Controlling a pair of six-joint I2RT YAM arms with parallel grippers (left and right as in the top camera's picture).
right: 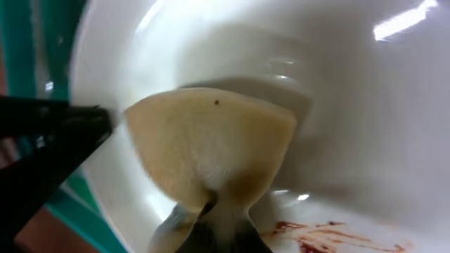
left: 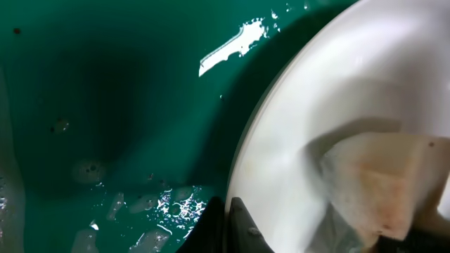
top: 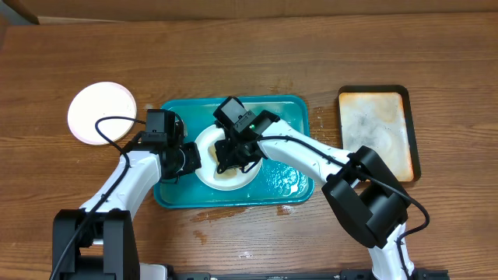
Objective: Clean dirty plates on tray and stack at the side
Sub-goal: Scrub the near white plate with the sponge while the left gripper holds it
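The left gripper (left: 226, 216) is closed on the left rim of a white plate (left: 337, 84), with the rim pinched between its two dark fingertips. The right gripper (right: 214, 221) is clamped on a pale sponge (right: 211, 140). The sponge is squeezed narrow at the jaws and fans out wide against the inside of the plate. In the left wrist view it shows a brownish stain on its face. In the right wrist view a red-brown smear (right: 327, 237) lies on the plate just beside the sponge, and the left gripper's dark finger shows at the plate's rim.

The plate lies on the teal tray (top: 292, 167), a little left of the tray's middle, with both arms reaching in over it. The tray's surface is wet and glossy, with droplets and bits of foam near its left edge. The tray sits in the middle of the wooden table (top: 233, 47). A second white plate (top: 101, 114) rests on the table beyond the tray's far left corner, apart from it. A narrow black-rimmed, rust-stained tray (top: 376, 132) lies to the right of the teal tray, also apart.
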